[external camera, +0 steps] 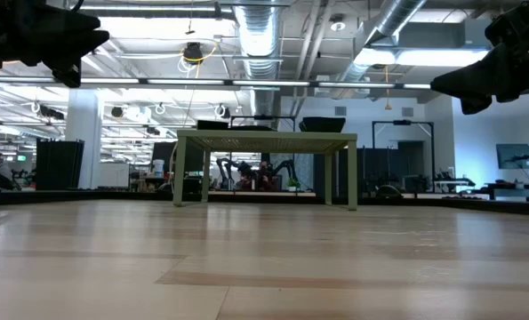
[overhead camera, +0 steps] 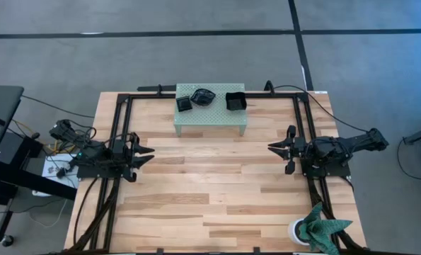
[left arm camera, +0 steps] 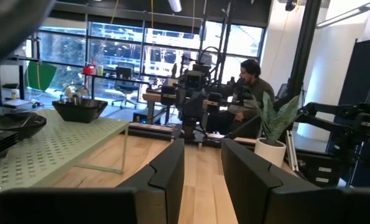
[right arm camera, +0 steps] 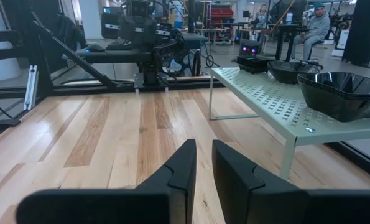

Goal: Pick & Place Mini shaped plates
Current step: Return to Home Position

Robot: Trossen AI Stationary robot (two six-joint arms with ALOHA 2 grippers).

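— While both arms hover at the sides, where are the mini shaped plates (overhead camera: 203, 96)?
— On the pale green stand (overhead camera: 211, 122) at the middle of the surface's (overhead camera: 210, 191) far edge, in three black groups, well apart from either arm
— And the left hand (overhead camera: 151, 151)?
— Over the left side of the surface, fingers (left arm camera: 170, 169) a little parted, holding nothing
— The right hand (overhead camera: 271, 147)?
— Opposite, over the right side, facing it. Only a narrow slit shows between its fingers (right arm camera: 183, 167) — also empty
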